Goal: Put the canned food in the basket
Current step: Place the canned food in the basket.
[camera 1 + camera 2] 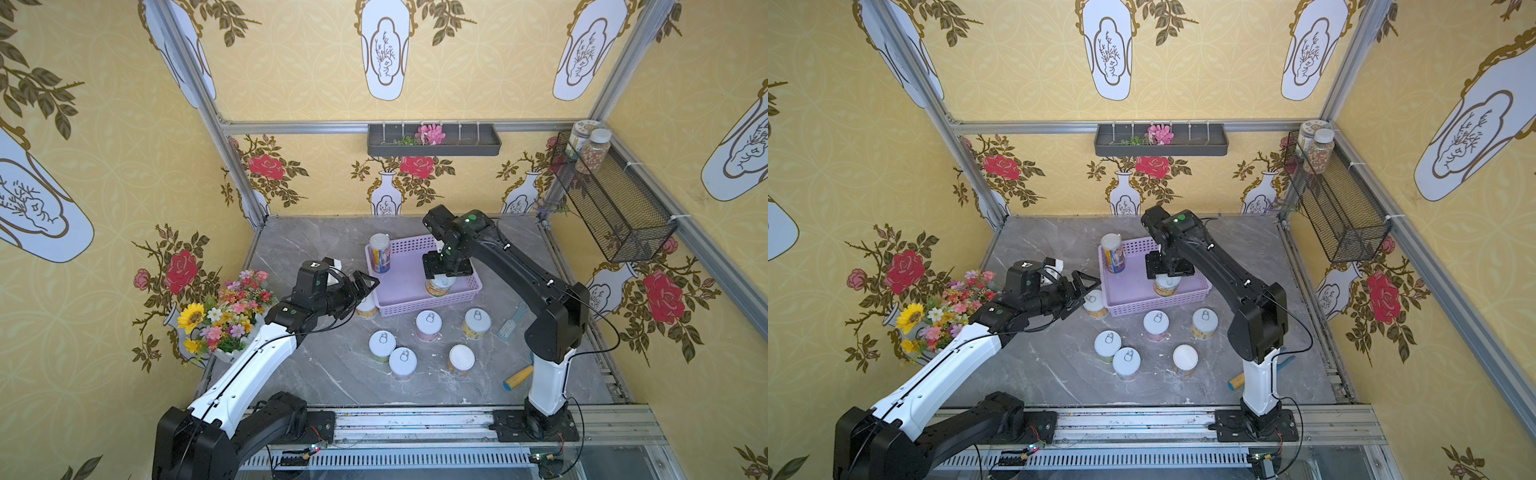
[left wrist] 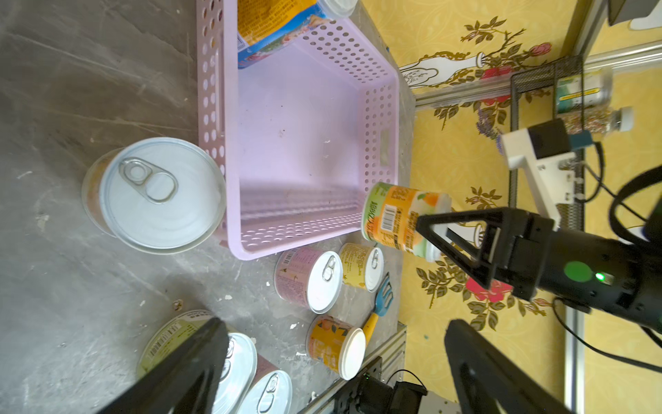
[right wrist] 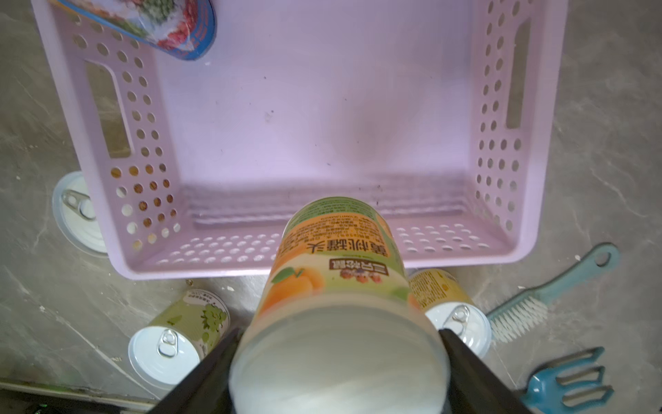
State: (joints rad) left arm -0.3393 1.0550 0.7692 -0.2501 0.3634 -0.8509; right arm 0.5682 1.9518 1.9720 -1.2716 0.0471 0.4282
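— Room in the basket (image 1: 399, 284)?
— Floor's mostly bare; the tall can (image 1: 380, 253) takes the far left corner, and the right gripper (image 1: 440, 277) with the orange can (image 1: 439, 289) hangs over the near wall
— In front?
— Five cans (image 1: 429, 325) crowd there, gaps narrow; a sixth can (image 1: 366, 308) by the basket's left wall

Between the right jaws a can (image 1: 439, 286) is hanging over the basket (image 1: 424, 309); beyond them a taller can (image 1: 380, 252) is standing inside; under the left jaws another can (image 1: 366, 308) is sitting.

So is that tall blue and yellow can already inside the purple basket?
Yes, it is in. The tall blue-yellow can sits in a far corner of the basket, its base on the lavender floor inside the perforated walls.
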